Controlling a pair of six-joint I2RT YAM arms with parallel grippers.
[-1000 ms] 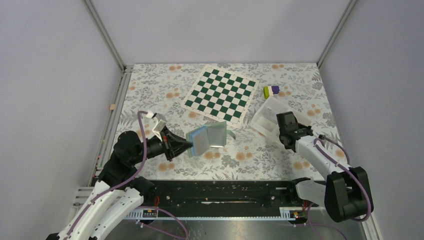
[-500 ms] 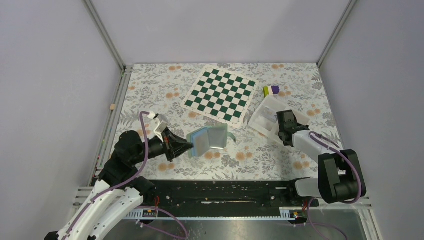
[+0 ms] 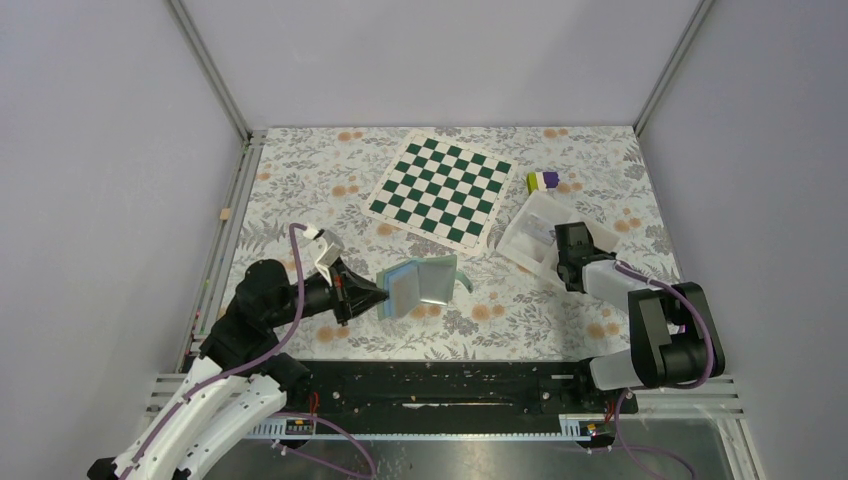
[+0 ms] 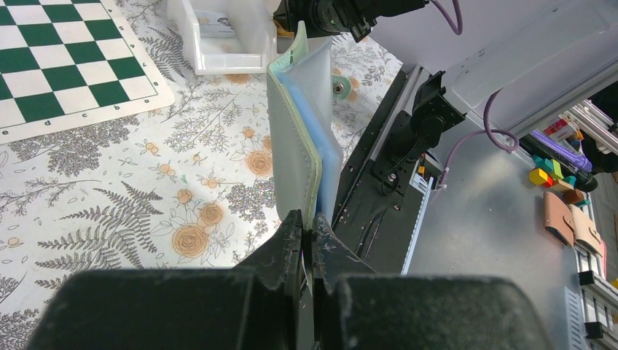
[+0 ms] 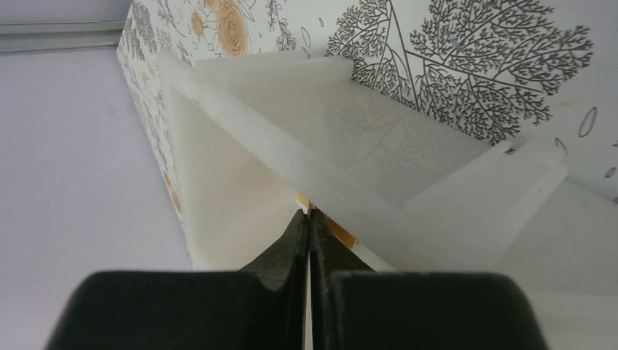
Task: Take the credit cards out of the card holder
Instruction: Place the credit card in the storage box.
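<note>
Card holder (image 4: 295, 138): left gripper (image 4: 306, 219) clamps it, well apart from the white tray (image 3: 520, 235); right gripper (image 5: 309, 213), closed inside that tray at an orange-yellow card (image 5: 337, 227), should open low.

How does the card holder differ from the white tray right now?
The card holder is teal-green outside, blue inside; the tray is white plastic. The holder is pinched at one edge by the left gripper, half open; the tray lies flat on the table at the right gripper's tips. Both are rectangular.
</note>
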